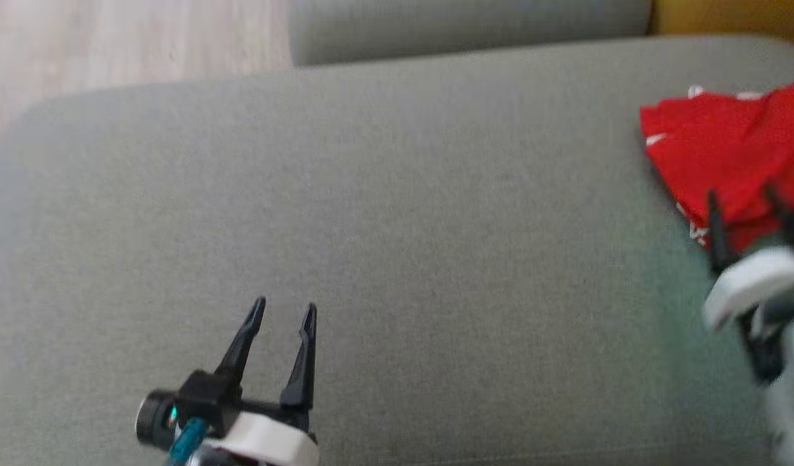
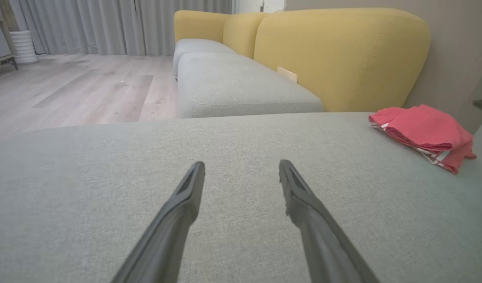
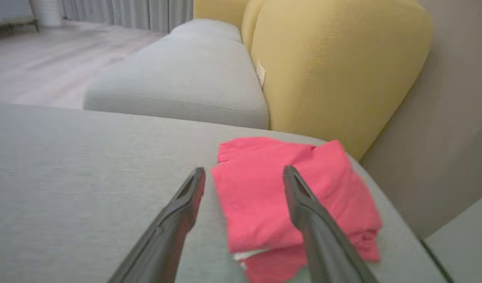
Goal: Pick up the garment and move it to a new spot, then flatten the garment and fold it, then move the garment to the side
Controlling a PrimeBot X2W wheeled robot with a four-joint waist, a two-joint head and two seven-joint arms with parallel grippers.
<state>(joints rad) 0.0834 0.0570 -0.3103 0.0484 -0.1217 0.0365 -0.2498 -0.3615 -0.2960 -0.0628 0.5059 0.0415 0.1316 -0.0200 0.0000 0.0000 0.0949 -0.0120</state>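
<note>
1. right gripper (image 3: 244,171): fingers spread wide, nothing clamped, tips over the near edge of the folded red garment (image 3: 260,204).
2. left gripper (image 2: 241,164): equally wide, empty, well apart over the grey seat cushion (image 2: 107,177).
3. garment: lying at the cushion's right end, near the yellow backrest (image 3: 335,59).
</note>
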